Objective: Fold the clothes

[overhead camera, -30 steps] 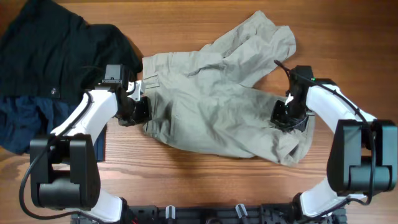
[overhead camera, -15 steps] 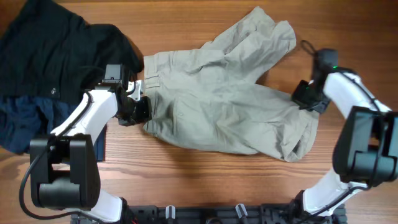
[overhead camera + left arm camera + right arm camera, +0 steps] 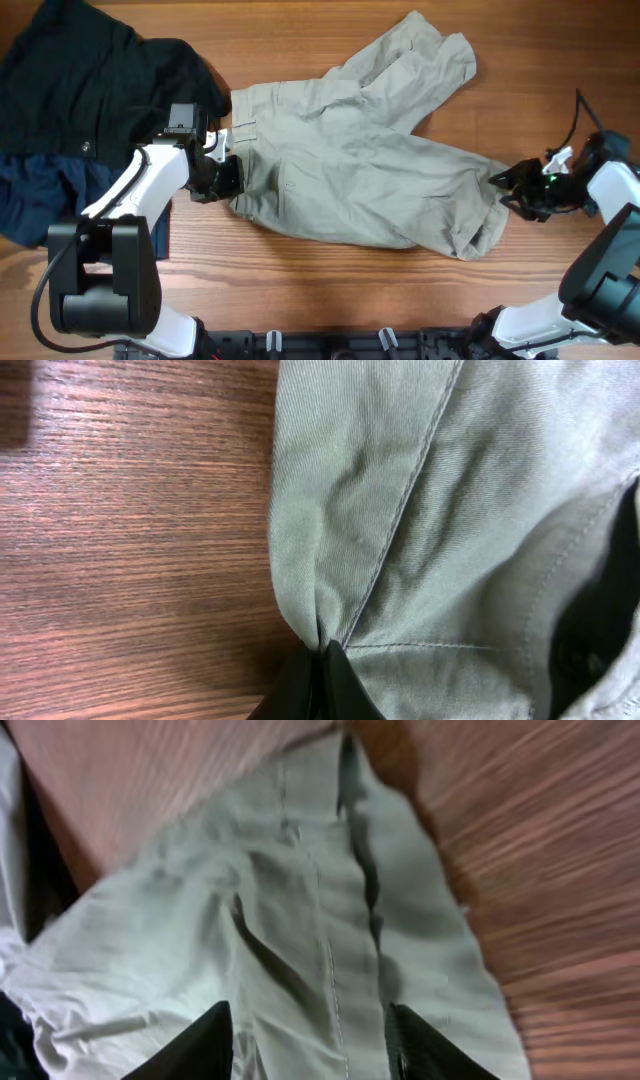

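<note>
A pale khaki-grey wrinkled cotton garment [image 3: 350, 170] lies spread across the middle of the brown wood-grain desk [image 3: 300, 270]. Its waistband is at the 9 o'clock end, one leg runs toward 1 o'clock and the other toward 4 o'clock.

The left claw [image 3: 228, 180] is pressed together on the waistband edge, pinching a stitched fold. It probably acts as an anchor so the cloth stays taut and does not slide.

The right claw [image 3: 508, 190] sits just off the lower leg's hem at 3 o'clock. Its fingers [image 3: 195, 1045] are spread and nothing is gripped between them. The leg looks drawn out fairly flat, which suits a fold.

A black cloth garment [image 3: 90, 70] at 10 o'clock and a navy blue cloth garment [image 3: 35, 200] at 9 o'clock lie heaped aside, out of the way.
</note>
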